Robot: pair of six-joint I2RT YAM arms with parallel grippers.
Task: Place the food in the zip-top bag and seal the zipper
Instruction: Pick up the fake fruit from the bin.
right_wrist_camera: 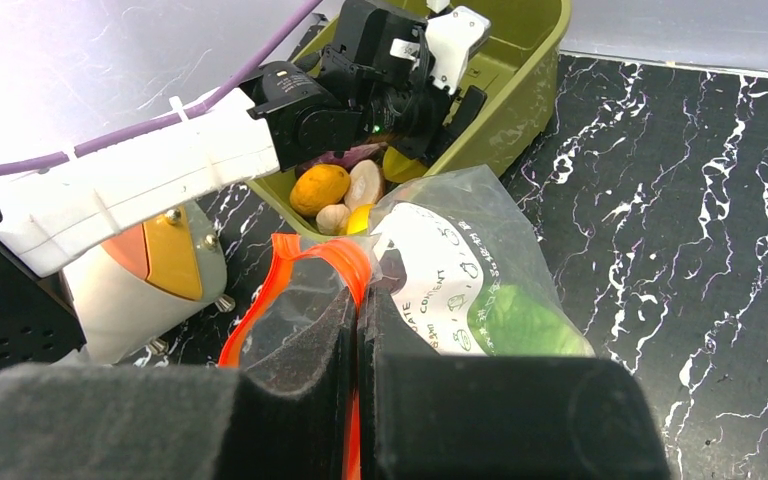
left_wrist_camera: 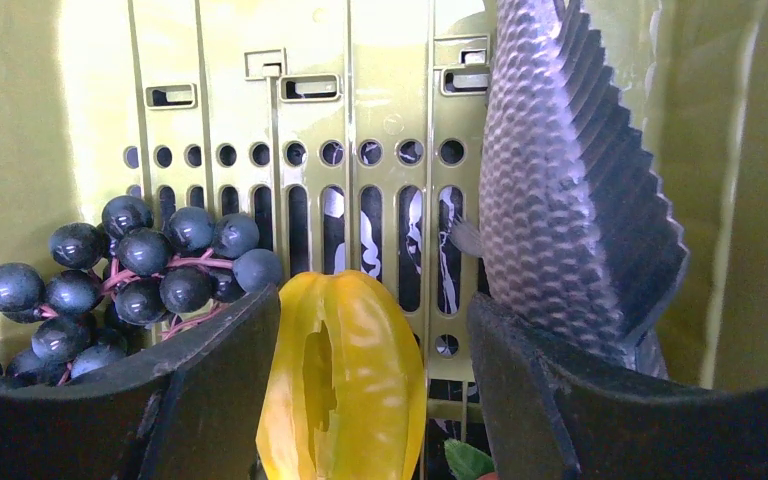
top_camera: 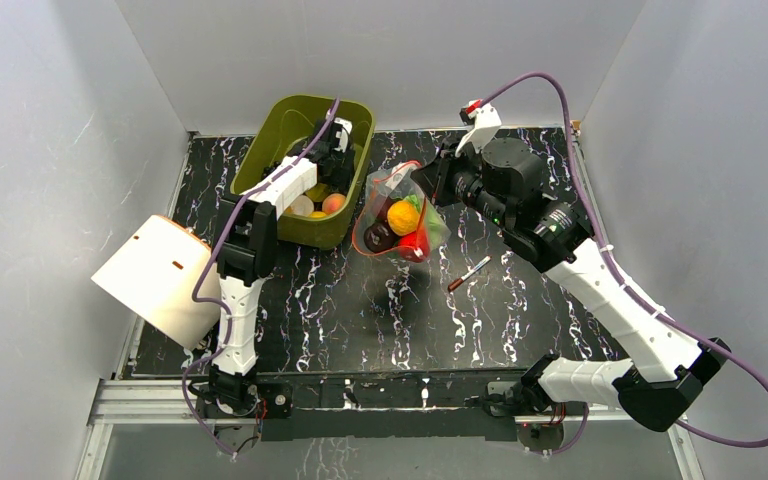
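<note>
The clear zip-top bag (top_camera: 400, 215) hangs lifted over the table centre, its mouth open, the red-orange zipper (right_wrist_camera: 305, 255) curving in a loop. Inside are a yellow-orange ball (top_camera: 403, 216), a dark purple ball (top_camera: 378, 237), a red strawberry (top_camera: 415, 245) and the green cabbage (right_wrist_camera: 520, 320). My right gripper (right_wrist_camera: 358, 300) is shut on the bag's mouth edge at the zipper. My left gripper (left_wrist_camera: 375, 340) is open inside the olive-green bin (top_camera: 290, 120), its jaws on either side of a yellow piece (left_wrist_camera: 345, 380).
The bin also holds dark grapes (left_wrist_camera: 130, 270), a grey toy fish (left_wrist_camera: 560, 180) and orange and pale pieces (right_wrist_camera: 322, 188). A red-and-white stick (top_camera: 468, 273) lies on the table right of the bag. A white-and-orange object (top_camera: 155, 275) sits at the left edge.
</note>
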